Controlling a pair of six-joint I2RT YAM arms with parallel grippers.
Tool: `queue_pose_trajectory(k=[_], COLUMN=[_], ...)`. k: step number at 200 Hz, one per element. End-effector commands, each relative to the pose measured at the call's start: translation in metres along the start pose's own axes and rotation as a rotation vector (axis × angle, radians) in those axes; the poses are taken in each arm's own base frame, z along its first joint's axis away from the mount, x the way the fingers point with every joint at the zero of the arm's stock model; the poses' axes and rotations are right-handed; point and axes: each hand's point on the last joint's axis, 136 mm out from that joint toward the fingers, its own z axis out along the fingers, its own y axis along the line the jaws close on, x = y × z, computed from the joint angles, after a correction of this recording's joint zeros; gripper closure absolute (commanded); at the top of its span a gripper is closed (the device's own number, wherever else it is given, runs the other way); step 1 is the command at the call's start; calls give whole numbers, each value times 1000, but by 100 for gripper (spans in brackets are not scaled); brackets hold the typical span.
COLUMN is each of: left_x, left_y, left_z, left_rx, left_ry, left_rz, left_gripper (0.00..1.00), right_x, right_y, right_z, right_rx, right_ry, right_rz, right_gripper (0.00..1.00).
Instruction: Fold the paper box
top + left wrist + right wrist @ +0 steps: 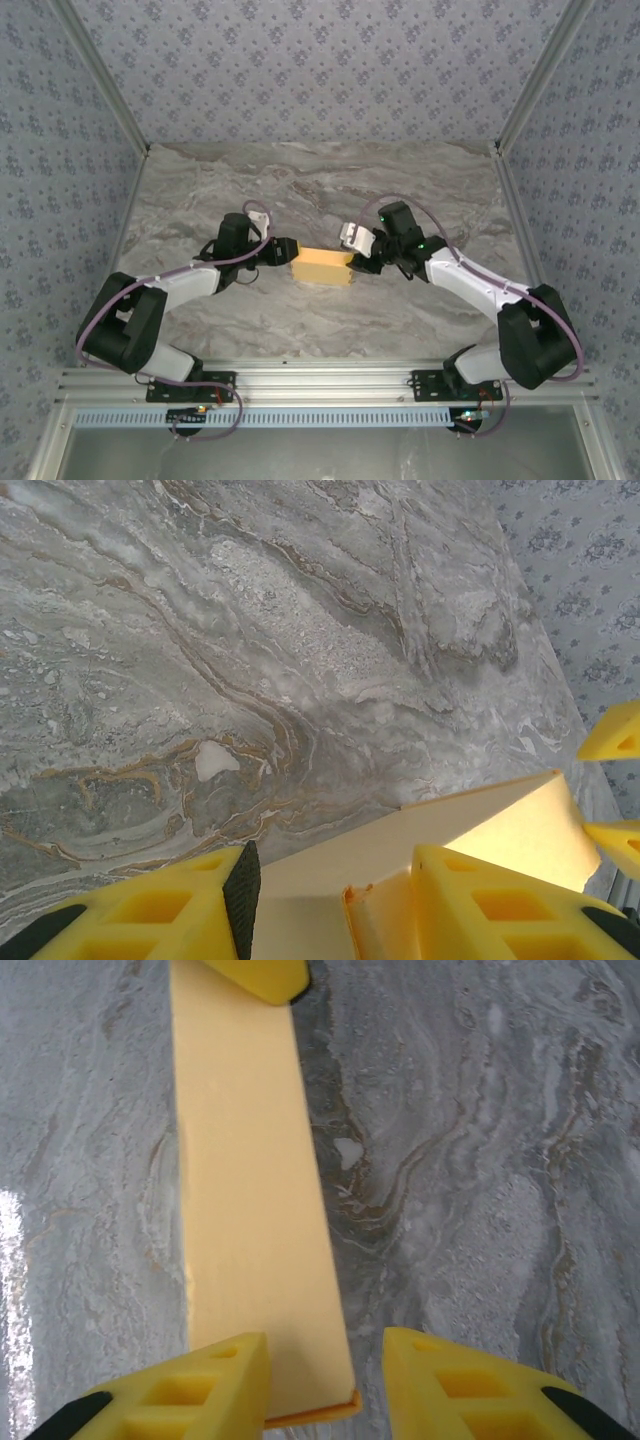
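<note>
The left gripper (288, 252) is clamping the left end of the paper box (322, 268). The right gripper (357, 262) is straddling its right end, slightly open.

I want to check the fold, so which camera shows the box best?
Top external: the whole box shows, end to end. Right wrist gives its long top face close up, far end cut off. Left wrist catches one end between its fingers.
</note>
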Motion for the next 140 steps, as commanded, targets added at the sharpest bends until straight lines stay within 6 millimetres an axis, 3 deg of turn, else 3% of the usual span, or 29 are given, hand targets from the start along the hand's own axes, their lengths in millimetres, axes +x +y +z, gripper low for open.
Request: queue_pose_trajectory(k=[1,20,44,77,96,116,140], left_x=[51,51,50,49,49,48,48], left_y=[36,36,35,33,34,32,31], left_z=[5,5,6,5,4,3,5], left_rx=[-114,-111,-103,-99,-103,-95,-86], left_ry=[143,140,133,123,127,109,110], left_rz=[-67,-74,-76,-79,-80,-87,-93], left_gripper=[54,54,54,54,54,54,54], right_x=[-29,-44,-39,-4,6,-13,-53], right_y=[-8,-11,-2,12,14,9,-2], right_z=[-12,-8,12,44,44,33,22], right_rx=[17,12,-22,-59,-49,-45,-25], right_ry=[-113,-152,-121,-18,4,-55,-148], right_rz=[62,59,45,57,67,58,35], right_gripper=[61,58,58,58,58,58,57])
